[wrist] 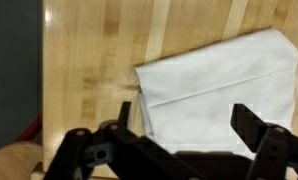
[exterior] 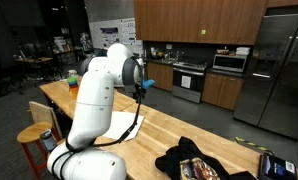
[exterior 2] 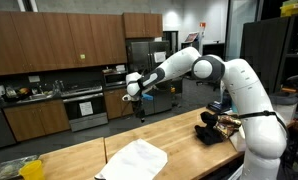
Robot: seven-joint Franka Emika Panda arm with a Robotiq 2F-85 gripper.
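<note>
The black two-fingered tool (wrist: 161, 128) stands wide, its fingers spread and nothing between them. It hangs well above the pale wooden butcher-block desk (wrist: 89, 50), touching nothing.

The nearest thing is a white folded cloth (wrist: 219, 85), lying flat on the desk below the tool. In the wrist view the cloth spreads from the tool's midpoint toward 1 o'clock. Its near corner sits just at 11 o'clock of that midpoint, and its right-hand part lies under the right finger. Its long axis, marked by the fold line, runs from about 8 o'clock to 2 o'clock, askew to the line between the fingers.

In both exterior views the tool (exterior: 141, 90) (exterior 2: 139, 98) points down with clear air between it and the cloth (exterior: 119, 125) (exterior 2: 134, 160). A crumpled black bag (exterior: 194, 160) (exterior 2: 214, 130) lies on the desk well apart from the cloth.
</note>
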